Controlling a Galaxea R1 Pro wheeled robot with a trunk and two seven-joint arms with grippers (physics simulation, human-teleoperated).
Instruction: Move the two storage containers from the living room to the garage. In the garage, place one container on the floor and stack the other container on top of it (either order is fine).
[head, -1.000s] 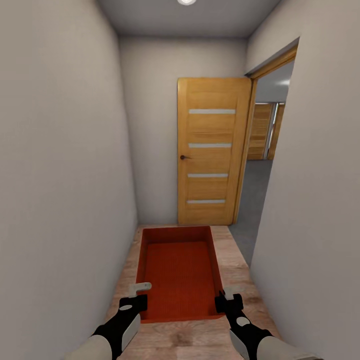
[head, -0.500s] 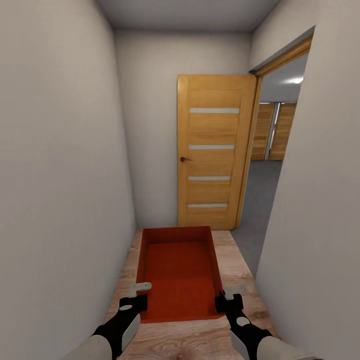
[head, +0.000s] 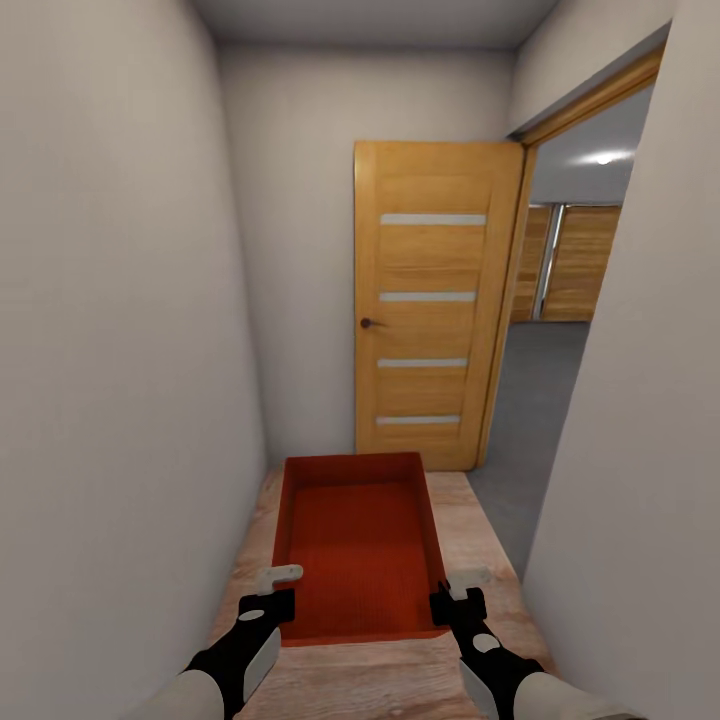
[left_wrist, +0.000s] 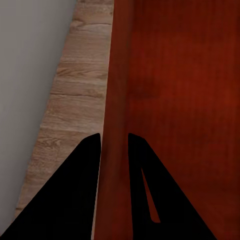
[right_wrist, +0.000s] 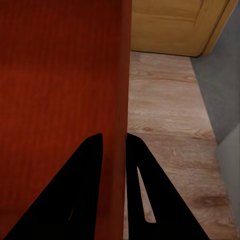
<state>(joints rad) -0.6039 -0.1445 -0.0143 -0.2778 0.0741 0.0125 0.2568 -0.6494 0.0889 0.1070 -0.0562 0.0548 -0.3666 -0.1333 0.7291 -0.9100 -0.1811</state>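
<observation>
Both tools, left tool (head: 268, 596) & right tool (head: 452, 598), clamp storage container (head: 358, 545) walls, long axis twd door (head: 432, 305).

One orange-red rectangular open-top storage container (head: 358, 545) is in sight. Two black grippers: the left gripper (head: 268, 592) and the right gripper (head: 448, 594). One open honey-coloured wooden door (head: 432, 305) with four pale horizontal strips and one small dark knob (head: 368, 322). Beyond the doorway, what look like two slatted wooden door panels (head: 570, 262), though partly hidden, and one ceiling light (head: 603, 158)
</observation>
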